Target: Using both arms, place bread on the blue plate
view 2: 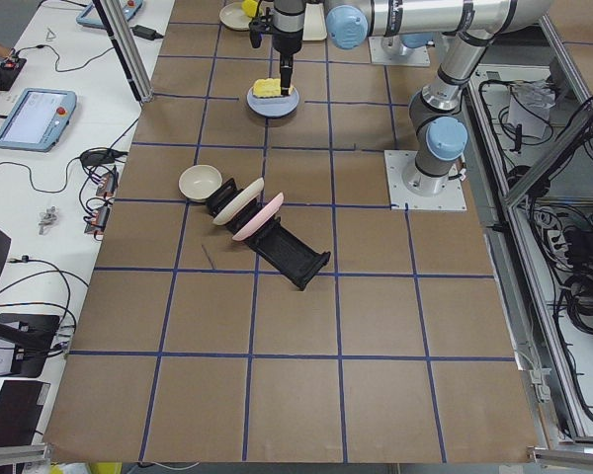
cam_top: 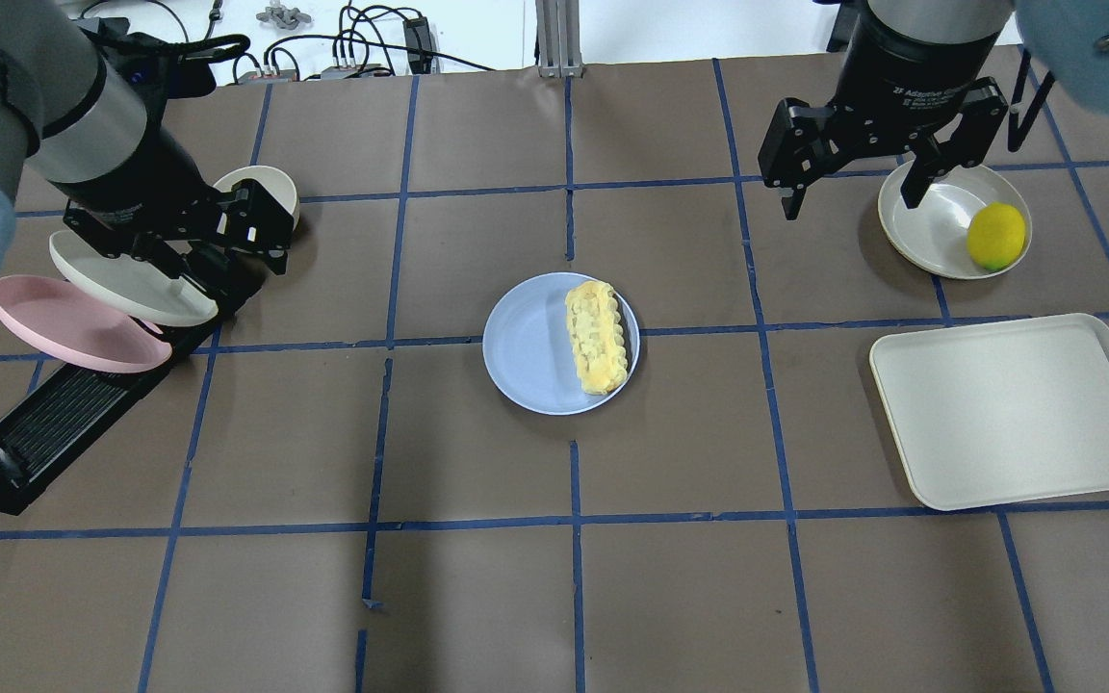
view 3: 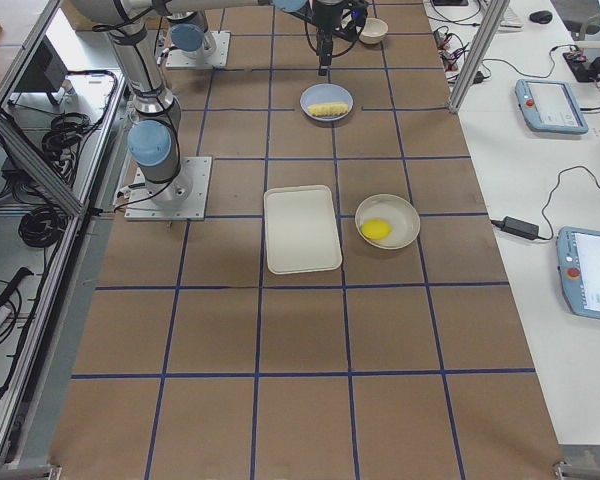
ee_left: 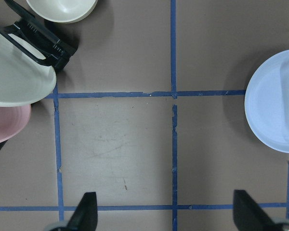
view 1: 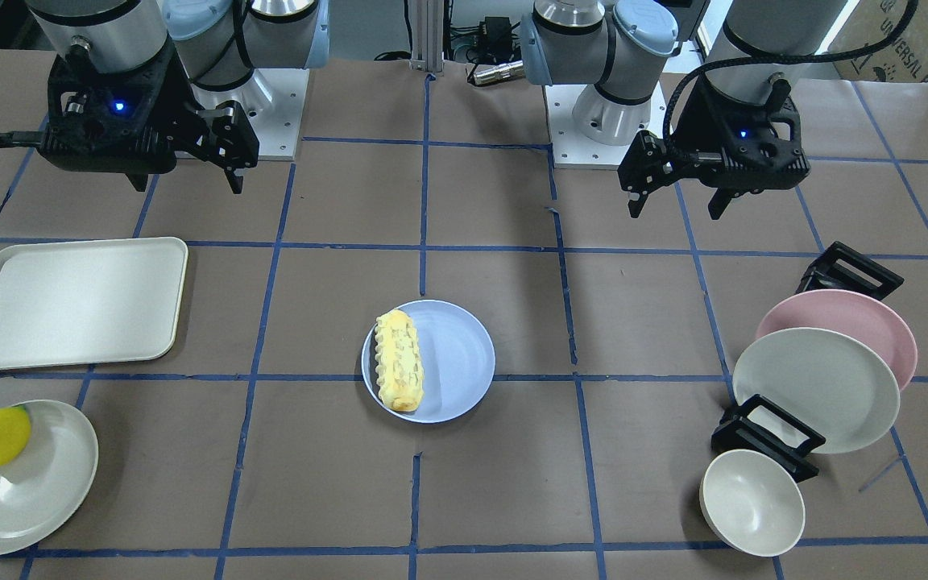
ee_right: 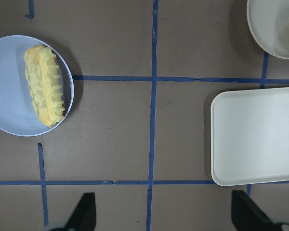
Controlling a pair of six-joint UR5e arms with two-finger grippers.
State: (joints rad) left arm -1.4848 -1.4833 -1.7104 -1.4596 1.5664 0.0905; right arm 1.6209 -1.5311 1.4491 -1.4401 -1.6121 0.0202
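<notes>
Flanking blue plate (cam_top: 528,354) (bread (cam_top: 598,335) aboard), tray (cam_top: 1017,409), rack (cam_top: 64,419)

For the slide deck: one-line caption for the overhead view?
Bread rests on the blue plate's right side; left hand and right hand hover open and empty, well clear.

The bread (view 1: 399,362), pale yellow and ridged, lies flat along one edge of the round blue plate (view 1: 457,354), mid-table.

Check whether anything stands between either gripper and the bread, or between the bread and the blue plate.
Nothing visible does. Only bare table separates the open left gripper and open right gripper from the bread, which already lies on the blue plate.
</notes>
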